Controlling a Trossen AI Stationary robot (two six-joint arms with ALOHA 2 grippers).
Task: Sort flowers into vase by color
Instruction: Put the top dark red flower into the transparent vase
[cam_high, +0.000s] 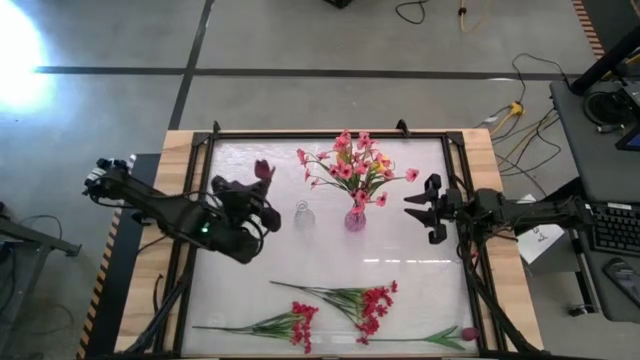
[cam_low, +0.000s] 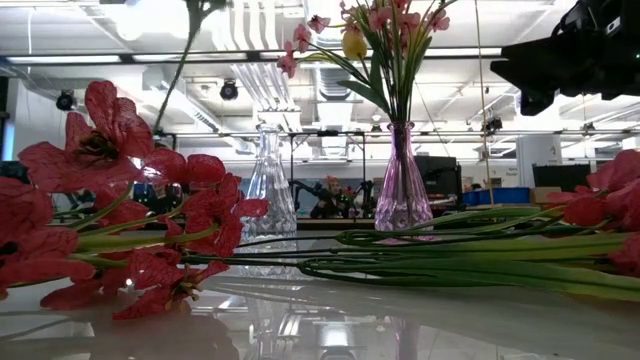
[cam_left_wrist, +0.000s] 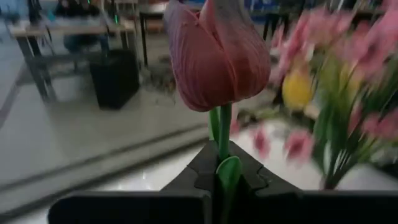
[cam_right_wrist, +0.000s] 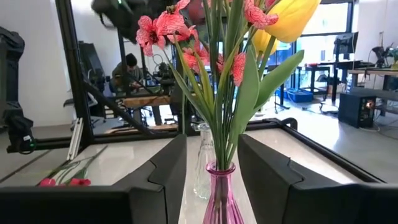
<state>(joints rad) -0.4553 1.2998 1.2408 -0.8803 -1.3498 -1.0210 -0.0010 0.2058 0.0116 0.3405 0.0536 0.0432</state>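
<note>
Holding pink sprays (cam_high: 352, 165) and a yellow bloom (cam_right_wrist: 287, 20), pink vase (cam_high: 355, 219), clear vase (cam_high: 302, 214) beside

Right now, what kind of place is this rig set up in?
Probably a robotics lab or workshop: exposed ceiling ducts and strip lights, a person at a cluttered workbench behind the table, and loose cables on the bare concrete floor.
</note>
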